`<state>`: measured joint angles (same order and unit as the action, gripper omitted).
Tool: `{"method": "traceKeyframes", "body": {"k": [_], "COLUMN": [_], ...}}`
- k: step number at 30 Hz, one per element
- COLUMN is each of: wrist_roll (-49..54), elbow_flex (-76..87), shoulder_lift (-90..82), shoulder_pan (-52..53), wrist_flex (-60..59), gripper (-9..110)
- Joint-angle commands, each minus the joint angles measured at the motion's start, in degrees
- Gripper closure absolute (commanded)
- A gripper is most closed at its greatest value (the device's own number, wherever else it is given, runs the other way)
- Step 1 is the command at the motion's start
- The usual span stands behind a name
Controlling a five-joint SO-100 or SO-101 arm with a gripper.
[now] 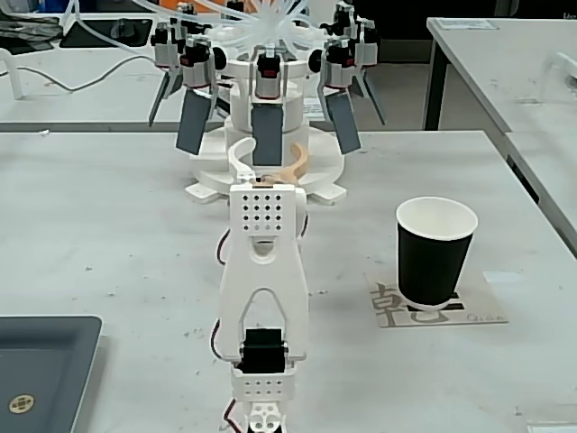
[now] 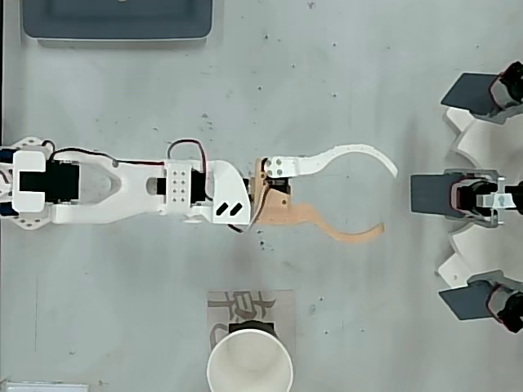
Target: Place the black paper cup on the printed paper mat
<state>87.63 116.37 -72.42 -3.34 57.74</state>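
Black on the outside and white within, the black paper cup (image 1: 435,251) is standing upright on the printed paper mat (image 1: 482,308), toward the mat's left part in the fixed view. The cup is hiding much of the print; only a character and some dark strokes are showing beside and below its base. In the overhead view the cup (image 2: 249,360) is sitting at the bottom edge, its rim partly cut off by the frame, and the mat (image 2: 222,305) is peeking out above it.

The gripper (image 2: 389,201) is lying spread wide in the overhead view, its white finger and tan finger curving well apart with nothing between them, well away from the cup. In the fixed view the arm's white body is blocking most of the gripper, but the curved ends of the two fingers are showing plainly beyond it.

A dark grey tray (image 1: 41,374) is sitting at the lower left, cut off by the frame.
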Motion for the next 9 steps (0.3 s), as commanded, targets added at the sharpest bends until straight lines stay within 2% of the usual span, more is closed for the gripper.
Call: {"method": "traceKeyframes", "body": {"k": [1, 9], "wrist_roll": [-0.62, -0.62], "elbow_flex": [-2.72, -2.64], "shoulder_lift": [-0.79, -0.44], "shoulder_pan": [-0.70, -0.70], "wrist_flex": [-0.35, -0.09], "gripper": [89, 89]}}
